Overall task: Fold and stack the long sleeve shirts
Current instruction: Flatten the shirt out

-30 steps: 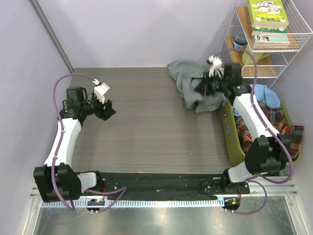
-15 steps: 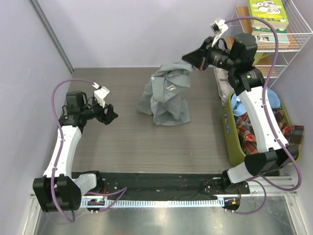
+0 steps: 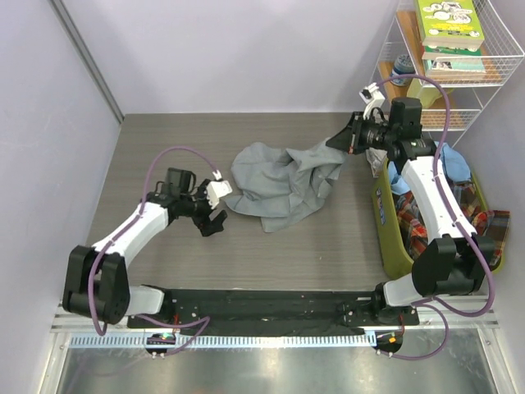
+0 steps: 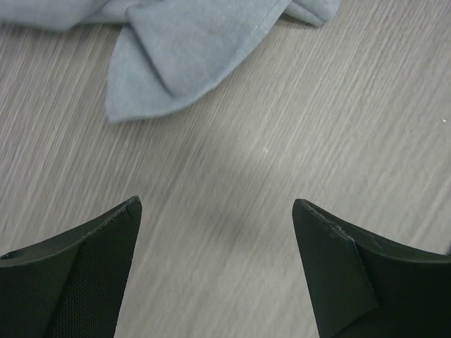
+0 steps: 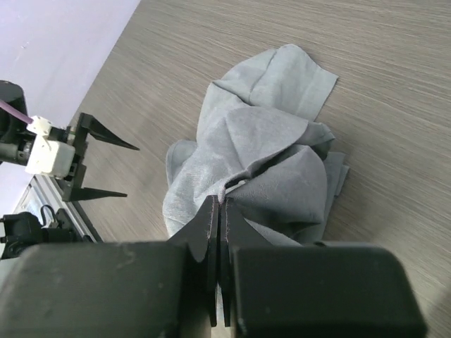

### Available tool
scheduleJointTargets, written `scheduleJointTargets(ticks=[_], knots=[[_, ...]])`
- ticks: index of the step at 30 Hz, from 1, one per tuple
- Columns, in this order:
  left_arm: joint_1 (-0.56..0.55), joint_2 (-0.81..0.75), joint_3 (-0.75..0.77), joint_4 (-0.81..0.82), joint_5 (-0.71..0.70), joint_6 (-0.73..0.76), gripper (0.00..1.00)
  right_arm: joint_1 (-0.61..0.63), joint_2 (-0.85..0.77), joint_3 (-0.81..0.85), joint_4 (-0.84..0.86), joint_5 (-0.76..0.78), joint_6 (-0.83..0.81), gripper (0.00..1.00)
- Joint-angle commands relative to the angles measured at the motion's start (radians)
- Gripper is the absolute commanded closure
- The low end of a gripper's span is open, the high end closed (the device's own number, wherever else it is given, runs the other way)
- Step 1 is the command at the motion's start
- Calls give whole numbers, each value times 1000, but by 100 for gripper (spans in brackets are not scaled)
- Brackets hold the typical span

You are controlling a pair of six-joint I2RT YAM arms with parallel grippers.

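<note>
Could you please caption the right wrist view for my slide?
Right pincer shut on the crumpled grey shirt; left pincer open beyond it.

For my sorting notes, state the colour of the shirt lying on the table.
Plain muted grey: the shirt shows best in the top external view.

Grey shirt (image 3: 283,182) now mid-table, left hand (image 3: 213,222) nearer
</note>
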Motion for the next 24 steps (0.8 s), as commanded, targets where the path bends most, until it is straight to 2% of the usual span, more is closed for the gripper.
scheduleJointTargets(ticks=[1,10,16,19,20,22,23,24], knots=[[-52,99,24,164,-63,48,14,-47,-43,2,27,-23,-35,99],[-118,245,141,191,-28,134,14,-72,-11,7,11,-35,-34,99],[-185,298,139,189,-51,238,13,-73,16,27,8,-35,-30,99],[-211,338,146,197,-82,286,18,-72,23,33,4,-35,-30,99],[-219,349,149,203,-92,286,21,-75,22,34,2,-35,-32,99],[-233,378,158,235,-146,272,40,-76,19,37,-7,-35,-30,99],[-233,378,164,255,-158,234,52,-78,17,40,-13,-35,-32,99],[-230,369,173,267,-189,200,74,-78,13,44,-30,-34,-41,99]])
